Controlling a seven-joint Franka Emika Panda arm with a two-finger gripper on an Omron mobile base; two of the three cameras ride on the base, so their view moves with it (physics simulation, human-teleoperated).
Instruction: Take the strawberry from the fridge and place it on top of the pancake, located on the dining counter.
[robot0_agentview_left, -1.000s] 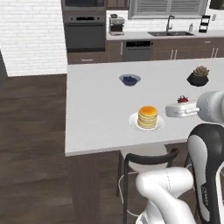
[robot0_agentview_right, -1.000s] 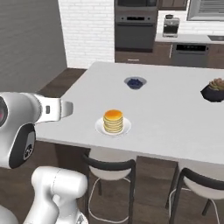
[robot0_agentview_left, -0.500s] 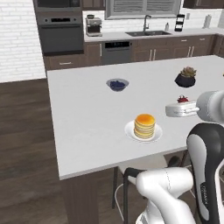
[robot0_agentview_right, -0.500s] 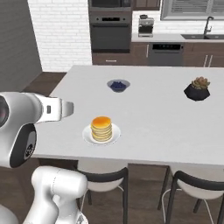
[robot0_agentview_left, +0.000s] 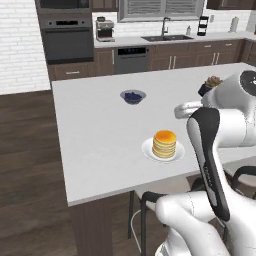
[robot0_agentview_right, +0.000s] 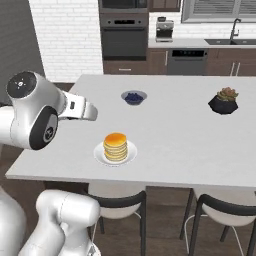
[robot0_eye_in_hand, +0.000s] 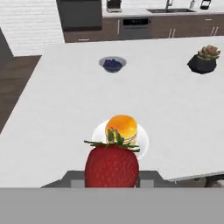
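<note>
Gripping the strawberry (robot0_eye_in_hand: 112, 166), the end effector (robot0_eye_in_hand: 112, 180) nears the pancake (robot0_eye_in_hand: 122, 127); base views shifted.

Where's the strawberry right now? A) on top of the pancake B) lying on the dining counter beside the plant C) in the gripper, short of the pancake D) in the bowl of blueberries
C: the hand view shows the strawberry between the gripper fingers, with the pancake further ahead, nothing on its glazed top.

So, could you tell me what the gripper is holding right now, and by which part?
The gripper holds the strawberry, clamped at its lower red body, with the green leafy cap pointing away from the hand.
</note>
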